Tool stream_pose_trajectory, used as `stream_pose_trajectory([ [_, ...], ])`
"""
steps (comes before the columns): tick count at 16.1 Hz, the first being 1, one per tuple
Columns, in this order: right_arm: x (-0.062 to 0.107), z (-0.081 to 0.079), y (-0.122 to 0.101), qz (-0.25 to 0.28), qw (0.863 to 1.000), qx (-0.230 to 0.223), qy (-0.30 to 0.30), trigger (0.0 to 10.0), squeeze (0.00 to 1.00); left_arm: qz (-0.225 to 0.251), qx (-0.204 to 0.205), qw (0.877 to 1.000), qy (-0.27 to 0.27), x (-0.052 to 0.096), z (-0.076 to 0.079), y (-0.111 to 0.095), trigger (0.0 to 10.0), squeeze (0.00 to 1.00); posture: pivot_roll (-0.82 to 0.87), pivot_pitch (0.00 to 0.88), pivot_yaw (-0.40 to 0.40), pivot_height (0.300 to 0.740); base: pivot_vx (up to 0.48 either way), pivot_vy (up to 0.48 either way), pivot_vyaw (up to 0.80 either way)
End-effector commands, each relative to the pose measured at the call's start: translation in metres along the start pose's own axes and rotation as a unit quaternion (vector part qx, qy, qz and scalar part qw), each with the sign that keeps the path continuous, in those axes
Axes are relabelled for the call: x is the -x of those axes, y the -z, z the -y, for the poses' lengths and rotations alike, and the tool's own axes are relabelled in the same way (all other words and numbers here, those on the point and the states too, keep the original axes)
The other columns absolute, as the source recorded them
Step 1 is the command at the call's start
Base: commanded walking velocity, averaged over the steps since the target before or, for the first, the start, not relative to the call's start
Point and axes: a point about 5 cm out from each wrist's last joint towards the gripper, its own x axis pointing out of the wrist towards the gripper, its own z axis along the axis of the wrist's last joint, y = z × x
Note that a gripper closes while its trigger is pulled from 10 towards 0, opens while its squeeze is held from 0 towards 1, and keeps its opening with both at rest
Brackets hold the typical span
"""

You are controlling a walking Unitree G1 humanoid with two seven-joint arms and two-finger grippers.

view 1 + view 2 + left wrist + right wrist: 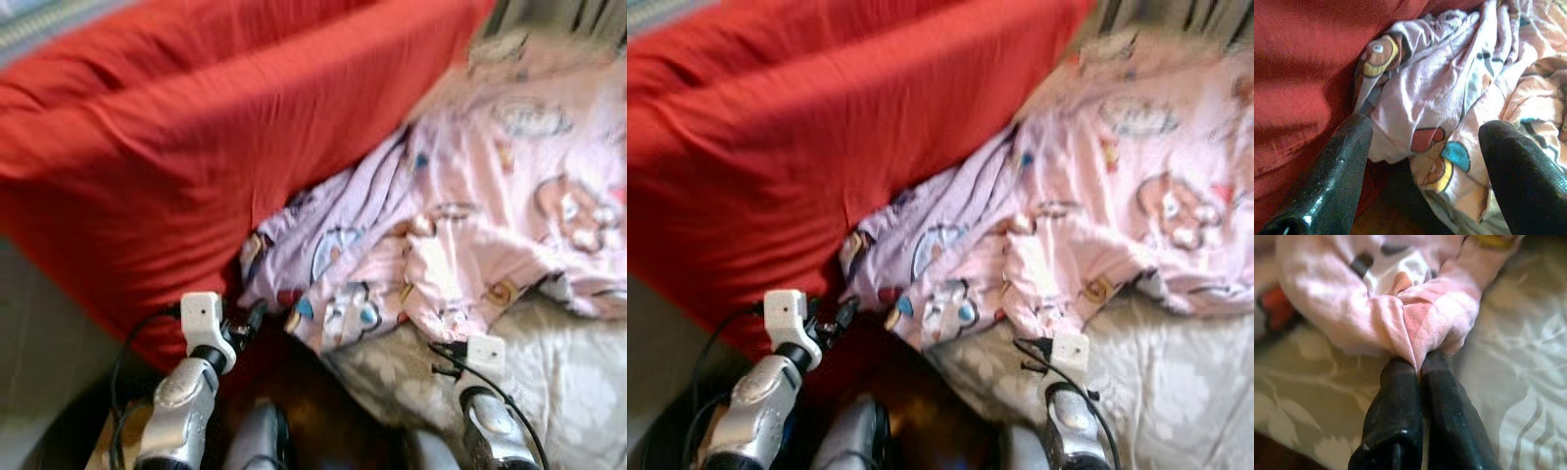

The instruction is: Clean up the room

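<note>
A pink cartoon-print blanket [470, 215] lies crumpled on the bed, its long axis running from the bed's far right corner down toward the near left edge, where a lilac fold meets the red pillow [196, 127]. The right gripper [1418, 369] is clenched on a pinch of the blanket's near hem, above the grey leaf-patterned sheet [578, 382]. The left gripper [1420, 147] hangs released, fingers [1337, 166] spread wide, just beside the blanket's near left end against the red pillow
</note>
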Motion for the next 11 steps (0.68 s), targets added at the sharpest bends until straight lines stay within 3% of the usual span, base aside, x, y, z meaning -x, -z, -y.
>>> stream_pose_trajectory([
  [1, 0.002, 0.0, 0.001, 0.012, 1.0, -0.016, -0.009, 10.0, 0.0, -0.016, -0.001, 1.0, -0.012, 0.003, -0.006, 0.011, 10.0, 0.0, 0.06, 0.04, 0.023, 0.645, 0.0, 0.0, 0.0],
  [4, 0.002, 0.004, -0.004, 0.033, 0.999, -0.029, -0.003, 10.0, 0.0, -0.045, 0.0, 0.999, -0.025, 0.003, -0.012, 0.027, 10.0, 0.0, 0.02, 0.011, 0.031, 0.67, 0.0, 0.0, 0.0],
  [11, 0.004, 0.004, 0.002, 0.025, 0.999, -0.028, -0.004, 10.0, 0.0, -0.057, 0.001, 0.997, -0.043, -0.001, -0.022, 0.035, 10.0, 0.0, 0.01, 0.0, 0.023, 0.74, 0.0, 0.0, 0.0],
])
